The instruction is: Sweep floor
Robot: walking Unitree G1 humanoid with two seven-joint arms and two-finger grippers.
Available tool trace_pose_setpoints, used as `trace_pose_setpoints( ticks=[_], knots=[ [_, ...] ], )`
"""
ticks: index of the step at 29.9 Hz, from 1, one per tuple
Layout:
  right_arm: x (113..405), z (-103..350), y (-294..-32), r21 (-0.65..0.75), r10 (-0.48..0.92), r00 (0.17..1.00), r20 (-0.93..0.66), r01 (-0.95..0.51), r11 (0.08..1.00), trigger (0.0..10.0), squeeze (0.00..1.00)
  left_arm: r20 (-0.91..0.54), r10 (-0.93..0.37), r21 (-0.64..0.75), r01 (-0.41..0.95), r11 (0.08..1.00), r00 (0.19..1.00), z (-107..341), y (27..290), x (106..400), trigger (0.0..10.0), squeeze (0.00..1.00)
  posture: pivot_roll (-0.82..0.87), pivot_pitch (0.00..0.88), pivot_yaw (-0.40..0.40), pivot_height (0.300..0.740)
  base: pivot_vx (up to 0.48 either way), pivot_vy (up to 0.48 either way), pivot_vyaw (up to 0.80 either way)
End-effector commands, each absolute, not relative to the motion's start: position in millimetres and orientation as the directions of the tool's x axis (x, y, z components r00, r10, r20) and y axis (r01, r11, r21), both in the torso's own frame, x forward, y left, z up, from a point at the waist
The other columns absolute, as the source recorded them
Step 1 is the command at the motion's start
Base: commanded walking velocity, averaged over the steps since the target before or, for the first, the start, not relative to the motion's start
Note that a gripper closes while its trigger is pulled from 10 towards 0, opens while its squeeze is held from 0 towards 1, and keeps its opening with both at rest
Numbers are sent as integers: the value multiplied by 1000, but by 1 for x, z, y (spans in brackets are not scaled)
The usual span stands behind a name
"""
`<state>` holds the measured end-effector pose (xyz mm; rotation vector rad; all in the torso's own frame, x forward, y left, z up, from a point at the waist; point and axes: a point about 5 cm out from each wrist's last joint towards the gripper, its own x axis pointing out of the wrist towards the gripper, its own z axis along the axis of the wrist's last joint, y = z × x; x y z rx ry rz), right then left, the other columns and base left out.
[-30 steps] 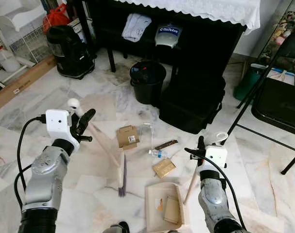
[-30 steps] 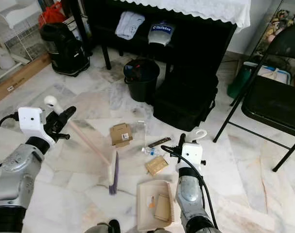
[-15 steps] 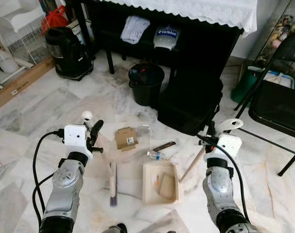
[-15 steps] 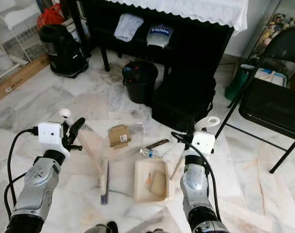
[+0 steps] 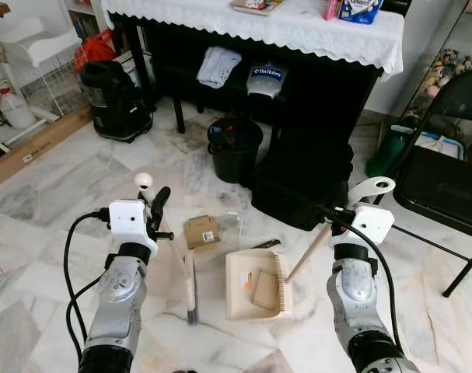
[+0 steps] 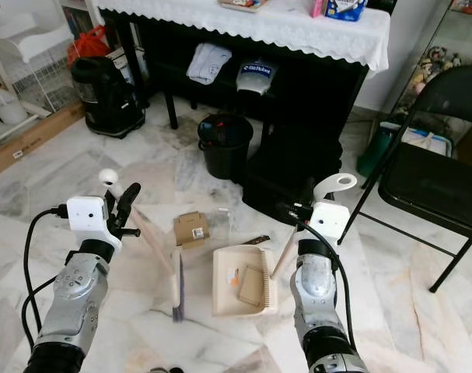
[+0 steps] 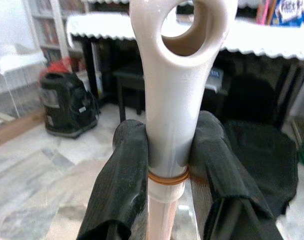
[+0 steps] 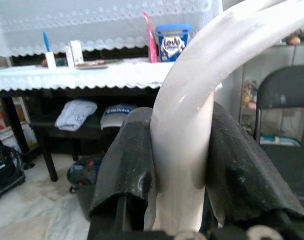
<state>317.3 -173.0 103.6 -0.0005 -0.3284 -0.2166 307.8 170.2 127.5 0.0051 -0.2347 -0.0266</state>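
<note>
While wrist views show each gripper clamping its handle, broom (image 5: 190, 287) beside dustpan (image 5: 255, 284) overhead

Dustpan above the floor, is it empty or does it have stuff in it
Not empty. The dustpan is held above the marble floor with a brown cardboard piece and a small orange scrap inside.

A home: marble floor (image 5: 57, 179), lace-clothed table (image 5: 298, 31), folding chair (image 5: 445, 171).

Head stereo downward; wrist close-ups.
</note>
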Motion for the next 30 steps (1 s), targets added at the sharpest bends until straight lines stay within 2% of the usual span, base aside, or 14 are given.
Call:
trace_pose_setpoints(
  ticks=[1, 12, 30],
  knots=[
    [319, 116, -174, 44, -208, 906, 369, 207, 977, 10000, 0, 275, -17, 25, 11, 1000, 961, 133, 171, 309, 10000, 0, -22, 0, -45, 740, 0, 0, 794],
    [318, 120, -179, 32, -206, 903, 376, 209, 977, 10000, 0, 258, -36, 8, 35, 999, 965, 125, 162, 310, 10000, 0, -40, 0, -48, 740, 0, 0, 794],
    [318, 119, -173, 38, -197, 913, 357, 197, 980, 10000, 0, 264, -32, 29, 26, 999, 964, 125, 164, 310, 10000, 0, -26, 0, -44, 740, 0, 0, 794]
  ],
)
